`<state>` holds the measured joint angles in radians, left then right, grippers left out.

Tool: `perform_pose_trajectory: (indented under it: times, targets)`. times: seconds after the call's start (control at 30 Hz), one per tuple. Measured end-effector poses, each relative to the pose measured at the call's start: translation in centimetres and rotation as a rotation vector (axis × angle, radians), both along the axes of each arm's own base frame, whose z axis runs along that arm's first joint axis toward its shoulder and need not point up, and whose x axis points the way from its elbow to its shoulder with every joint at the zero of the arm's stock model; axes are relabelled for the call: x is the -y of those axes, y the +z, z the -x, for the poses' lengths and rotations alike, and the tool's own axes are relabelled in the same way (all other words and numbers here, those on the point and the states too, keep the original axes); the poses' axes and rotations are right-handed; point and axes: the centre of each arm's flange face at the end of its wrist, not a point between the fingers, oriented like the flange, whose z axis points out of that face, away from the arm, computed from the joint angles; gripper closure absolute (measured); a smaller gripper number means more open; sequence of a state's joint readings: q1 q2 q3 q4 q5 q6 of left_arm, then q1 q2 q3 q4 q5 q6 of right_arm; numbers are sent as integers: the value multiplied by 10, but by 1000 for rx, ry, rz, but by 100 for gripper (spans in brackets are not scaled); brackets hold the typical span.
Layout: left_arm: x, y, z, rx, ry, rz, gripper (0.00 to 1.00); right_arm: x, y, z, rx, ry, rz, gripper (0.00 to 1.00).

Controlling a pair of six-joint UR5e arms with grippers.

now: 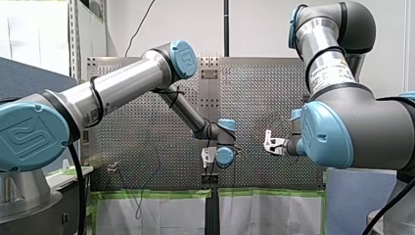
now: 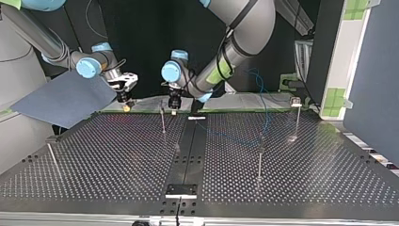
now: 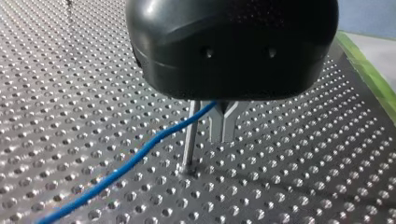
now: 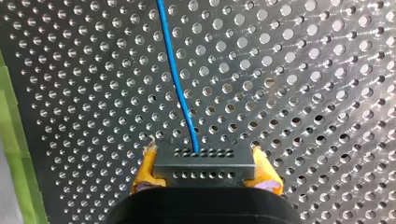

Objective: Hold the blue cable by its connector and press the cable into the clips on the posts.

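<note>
The blue cable [image 4: 180, 88] leaves a black connector [image 4: 204, 169] and runs ahead over the perforated table [image 4: 303, 93]. My right gripper [image 4: 204, 161] is shut on that connector, a yellow pad [image 4: 145, 170] on each side. In the left wrist view the cable [image 3: 126, 165] rises to my left gripper [image 3: 223, 135], whose metal fingers are shut right beside a thin post [image 3: 189, 140]. Whether the cable is pinched there is hidden by the gripper body. In the top view my left gripper [image 2: 174, 106] hangs by the post [image 2: 163, 121] and my right gripper [image 2: 126, 101] is to its left.
More thin posts stand on the table [image 2: 260, 160] [image 2: 296, 117] [image 2: 51, 155]. A blue-grey sheet [image 2: 66, 99] lies at the top view's left, behind the right gripper. A black strip with a plate [image 2: 181, 190] runs down the table's middle. Green tape [image 4: 11, 154] edges the table.
</note>
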<state>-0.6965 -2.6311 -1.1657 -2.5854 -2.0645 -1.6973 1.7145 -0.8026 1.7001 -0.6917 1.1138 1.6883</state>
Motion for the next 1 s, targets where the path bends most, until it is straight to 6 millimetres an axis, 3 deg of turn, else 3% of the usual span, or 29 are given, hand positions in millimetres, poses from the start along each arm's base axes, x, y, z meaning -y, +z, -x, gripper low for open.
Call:
perform_pose_trajectory:
  times: [0.37,1.0]
  targets:
    - [3,22,-24,15,-15,17,100,4,3,-1,1,0,10,100]
    - [-13,24,-44,17,-1,19,100,24,18,-2,9,-11,58,100]
